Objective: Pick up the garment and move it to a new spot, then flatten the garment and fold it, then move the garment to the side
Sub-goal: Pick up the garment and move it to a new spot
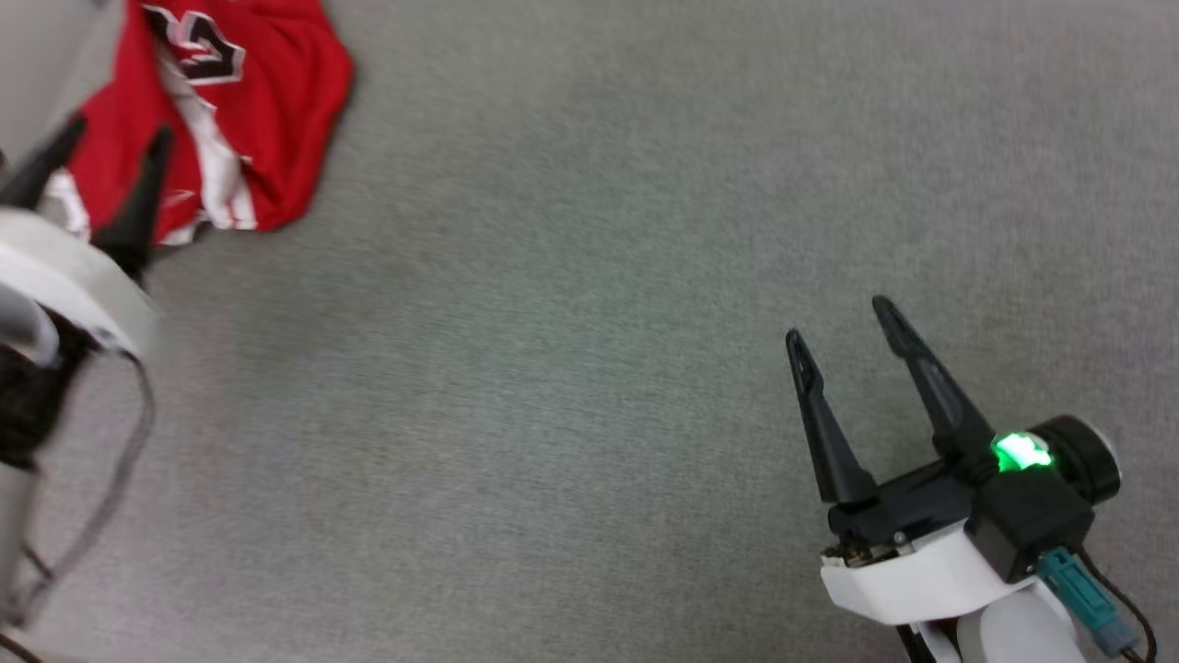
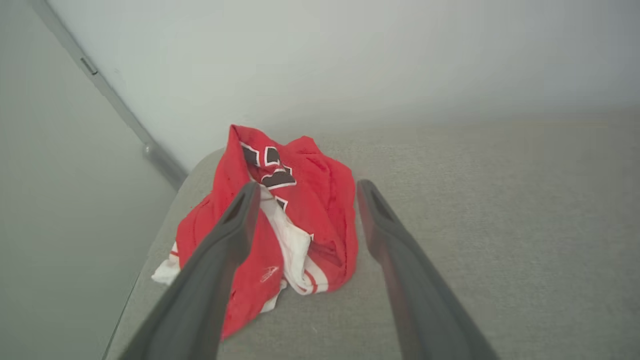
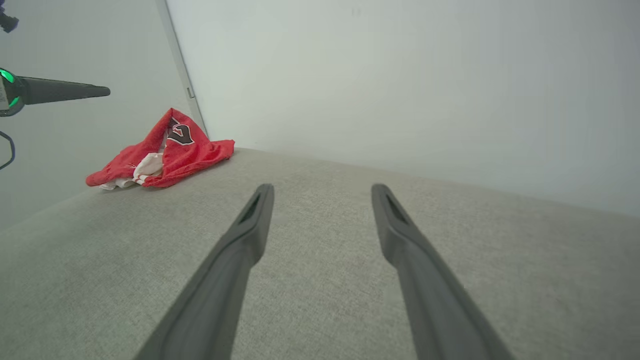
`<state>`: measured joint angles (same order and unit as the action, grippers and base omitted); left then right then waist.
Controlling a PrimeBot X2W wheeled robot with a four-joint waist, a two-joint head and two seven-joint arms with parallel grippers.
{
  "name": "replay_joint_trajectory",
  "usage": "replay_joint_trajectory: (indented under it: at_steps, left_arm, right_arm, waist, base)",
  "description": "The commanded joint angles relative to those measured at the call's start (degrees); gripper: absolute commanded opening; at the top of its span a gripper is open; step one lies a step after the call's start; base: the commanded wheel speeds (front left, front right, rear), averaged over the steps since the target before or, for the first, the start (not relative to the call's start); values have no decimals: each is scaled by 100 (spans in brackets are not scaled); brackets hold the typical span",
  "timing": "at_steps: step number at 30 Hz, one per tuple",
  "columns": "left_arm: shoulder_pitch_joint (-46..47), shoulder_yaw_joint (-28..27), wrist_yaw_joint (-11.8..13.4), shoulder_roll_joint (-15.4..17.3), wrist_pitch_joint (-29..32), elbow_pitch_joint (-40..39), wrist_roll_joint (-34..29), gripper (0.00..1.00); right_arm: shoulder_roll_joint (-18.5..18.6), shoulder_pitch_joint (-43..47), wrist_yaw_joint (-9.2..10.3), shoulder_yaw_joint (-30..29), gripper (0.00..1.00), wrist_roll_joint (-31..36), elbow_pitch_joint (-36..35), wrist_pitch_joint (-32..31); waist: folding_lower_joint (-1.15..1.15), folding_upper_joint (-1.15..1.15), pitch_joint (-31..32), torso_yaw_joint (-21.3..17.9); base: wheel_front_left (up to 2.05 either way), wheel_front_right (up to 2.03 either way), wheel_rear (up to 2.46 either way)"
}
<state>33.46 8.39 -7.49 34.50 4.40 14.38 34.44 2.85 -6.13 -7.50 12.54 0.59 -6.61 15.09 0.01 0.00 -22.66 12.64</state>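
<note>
The garment point(image 1: 267, 110) is a red jersey with white trim and black white-edged lettering, lying crumpled at the far left corner of a grey fabric surface point(image 1: 589, 276). My left gripper point(image 1: 120, 129) hovers at its near edge, open, with nothing between the fingers; in the left wrist view the garment point(image 2: 310, 215) lies between and beyond the two fingers point(image 2: 230, 235). Off at the lower right, my right gripper point(image 1: 843, 318) is open over bare fabric, well away from the garment point(image 3: 170, 155). The left arm's finger point(image 3: 65, 91) shows at the right wrist view's left edge.
The grey surface ends at an edge just left of the garment point(image 2: 145, 260). A pale wall point(image 2: 350, 60) with a dark vertical strip point(image 2: 115, 105) rises behind it. A cable point(image 1: 120, 479) loops below my left wrist.
</note>
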Motion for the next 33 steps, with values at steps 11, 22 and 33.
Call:
replay_joint_trajectory:
  at_steps: [11, 22, 33]
  left_arm:
    - [2059, 1344, 10, 1525, 2996, 798, 1810, 100]
    - [2638, 2060, 9, 1913, 4101, 1701, 2123, 100]
    - [2454, 2542, 2, 1753, 4279, 2063, 2542, 0]
  right_arm:
    - [6, -353, 2, 154, 100, 53, -431, 12]
    - [5, -431, 2, 134, 100, -46, -572, 12]
    - [5, -433, 2, 28, 100, -42, -512, 12]
  waist:
    - [-1, 0, -1155, -772]
    - [-1, 0, -1575, -1125]
    - [-1, 0, -1570, -1132]
  base:
    - [0, 0, 0]
    - [0, 0, 0]
    - [0, 0, 0]
